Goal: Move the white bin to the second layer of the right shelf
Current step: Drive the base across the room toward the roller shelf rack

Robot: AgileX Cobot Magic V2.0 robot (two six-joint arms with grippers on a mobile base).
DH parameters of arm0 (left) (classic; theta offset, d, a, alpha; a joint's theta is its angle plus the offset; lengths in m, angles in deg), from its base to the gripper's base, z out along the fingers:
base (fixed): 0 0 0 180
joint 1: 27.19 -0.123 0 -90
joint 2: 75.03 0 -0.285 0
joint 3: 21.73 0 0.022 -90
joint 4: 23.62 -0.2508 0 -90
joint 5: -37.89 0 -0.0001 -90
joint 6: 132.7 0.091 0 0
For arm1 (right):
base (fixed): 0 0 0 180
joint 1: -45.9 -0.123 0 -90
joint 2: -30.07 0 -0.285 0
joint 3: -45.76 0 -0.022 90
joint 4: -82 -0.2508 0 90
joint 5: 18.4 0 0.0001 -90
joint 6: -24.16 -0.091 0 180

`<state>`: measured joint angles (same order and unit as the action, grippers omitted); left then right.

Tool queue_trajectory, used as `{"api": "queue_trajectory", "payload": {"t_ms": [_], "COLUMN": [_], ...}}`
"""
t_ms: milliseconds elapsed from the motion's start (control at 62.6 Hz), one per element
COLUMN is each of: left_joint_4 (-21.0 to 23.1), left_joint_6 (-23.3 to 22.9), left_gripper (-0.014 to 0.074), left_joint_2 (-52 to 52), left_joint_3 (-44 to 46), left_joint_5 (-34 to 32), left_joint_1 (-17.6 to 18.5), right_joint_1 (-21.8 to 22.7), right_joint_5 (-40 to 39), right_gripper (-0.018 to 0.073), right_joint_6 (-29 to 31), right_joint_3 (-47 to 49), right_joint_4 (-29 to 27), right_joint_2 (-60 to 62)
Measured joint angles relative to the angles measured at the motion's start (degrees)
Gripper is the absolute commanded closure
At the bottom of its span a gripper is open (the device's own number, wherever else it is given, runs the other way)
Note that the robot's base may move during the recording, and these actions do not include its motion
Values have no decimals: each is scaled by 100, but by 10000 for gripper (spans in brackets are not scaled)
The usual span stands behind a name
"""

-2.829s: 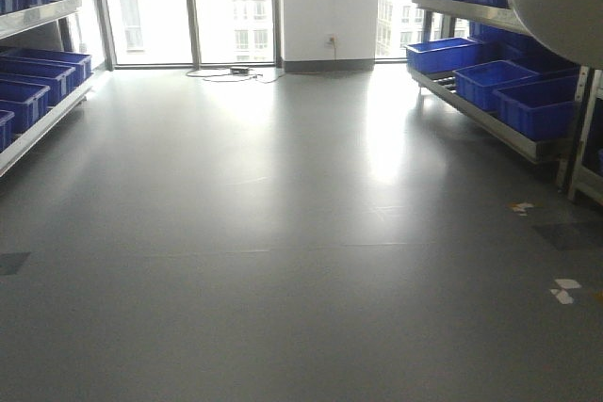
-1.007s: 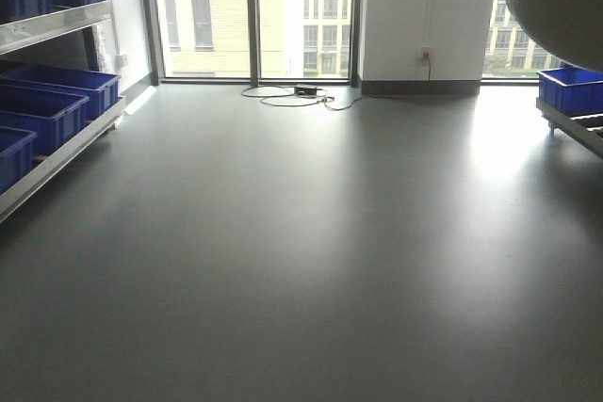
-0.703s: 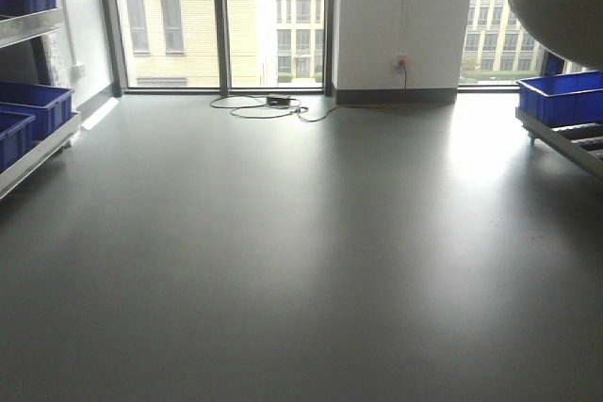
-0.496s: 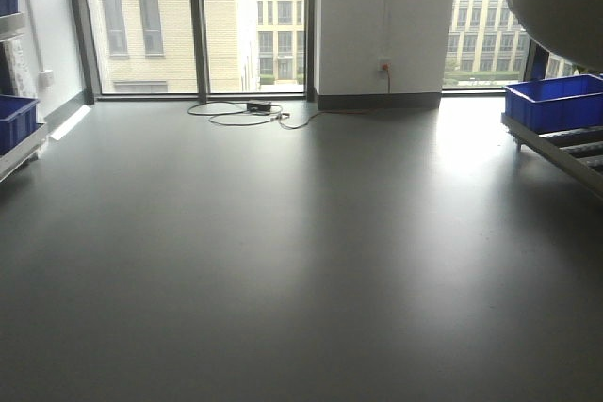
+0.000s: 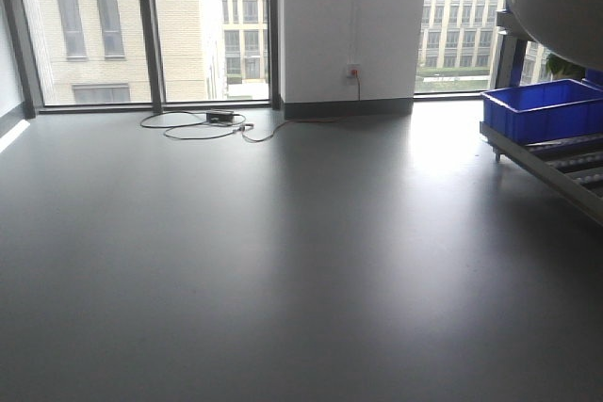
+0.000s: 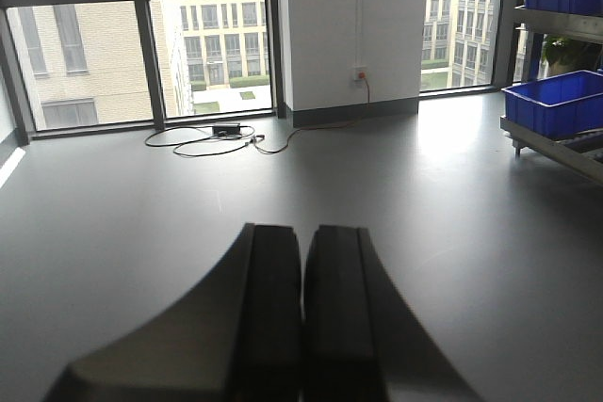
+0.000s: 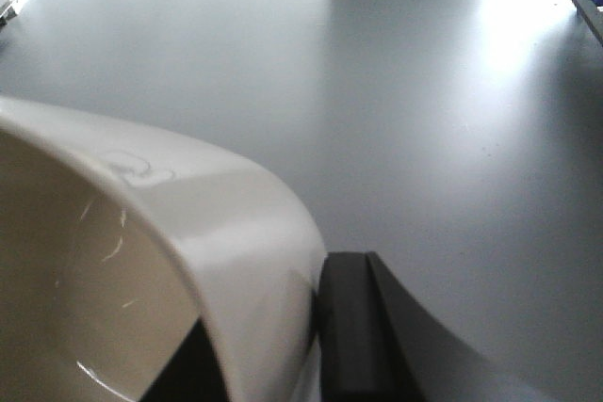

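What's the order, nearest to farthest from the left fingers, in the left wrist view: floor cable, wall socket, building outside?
1. Floor cable: on the floor ahead of the left fingers, slightly left.
2. Wall socket: low on the white wall behind the cable, slightly right.
3. Building outside: farthest, upper left.

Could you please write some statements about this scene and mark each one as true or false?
1. The left gripper has its fingers shut together, holding nothing. True.
2. The white bin stands on the right shelf. False: the right gripper holds it over the floor.
3. A blue crate sits on the right shelf. True.
4. The cable lies beside the blue crate. False: it lies by the windows, near the white pillar.
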<state>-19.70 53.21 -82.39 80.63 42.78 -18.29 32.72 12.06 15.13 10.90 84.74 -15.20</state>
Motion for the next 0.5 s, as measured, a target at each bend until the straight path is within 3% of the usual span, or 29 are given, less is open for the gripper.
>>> {"api": "queue_trajectory", "payload": {"t_ms": [496], "left_joint_4": [0], "left_joint_6": [0], "left_gripper": [512], "left_joint_2": [0], "left_joint_3": [0], "left_joint_5": [0], "left_joint_1": [0], "right_joint_1": [0], "right_joint_5": [0], "right_gripper": [502], "right_joint_6": [0], "right_joint_3": [0], "right_joint_4": [0], "right_joint_2": [0]}}
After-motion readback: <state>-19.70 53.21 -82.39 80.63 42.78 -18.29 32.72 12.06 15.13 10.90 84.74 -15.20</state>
